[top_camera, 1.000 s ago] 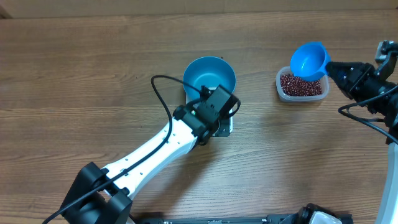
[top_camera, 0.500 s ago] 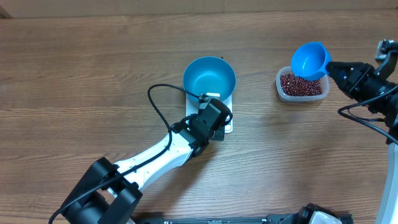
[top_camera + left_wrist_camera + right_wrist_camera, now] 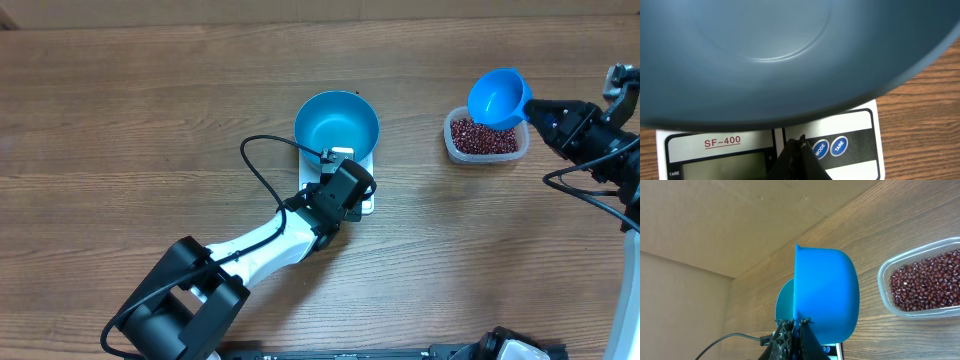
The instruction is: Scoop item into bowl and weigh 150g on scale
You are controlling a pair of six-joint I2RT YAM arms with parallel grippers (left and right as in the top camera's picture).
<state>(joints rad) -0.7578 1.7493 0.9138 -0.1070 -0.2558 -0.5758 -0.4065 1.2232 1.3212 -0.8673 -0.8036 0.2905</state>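
**Operator:** Where do the task items stand?

**Technician:** The bowl [image 3: 337, 125] sits on the scale [image 3: 855, 122] near the middle of the table [image 3: 150, 120], slightly toward the far edge. It overhangs the platform and leaves only the front strip exposed. The bowl is empty. The beans [image 3: 486, 135] are all in the clear tub [image 3: 452, 148], toward the right edge of the table and well apart from the scale.

**Operator:** State of the left gripper?

**Technician:** The left gripper [image 3: 801, 139] has its fingers pressed together into a single point. That point is over the scale's front strip, just beside the MODE button [image 3: 820, 148], with the TARE button [image 3: 839, 145] next along. A narrow tip of this kind suits pressing a small key. Probable purpose: switch on or zero the scale with the bowl loaded, so that only the beans are weighed. Contact with the strip cannot be confirmed.

**Operator:** And the right gripper?

**Technician:** The right gripper [image 3: 796, 324] is clamped on the handle of the blue scoop [image 3: 497, 97]. The scoop is empty and hangs over the far rim of the tub, ready to dip.

**Operator:** Progress?

**Technician:** Early, by my estimate. No beans have been transferred. The display [image 3: 725, 162] is cut off and cannot be read.
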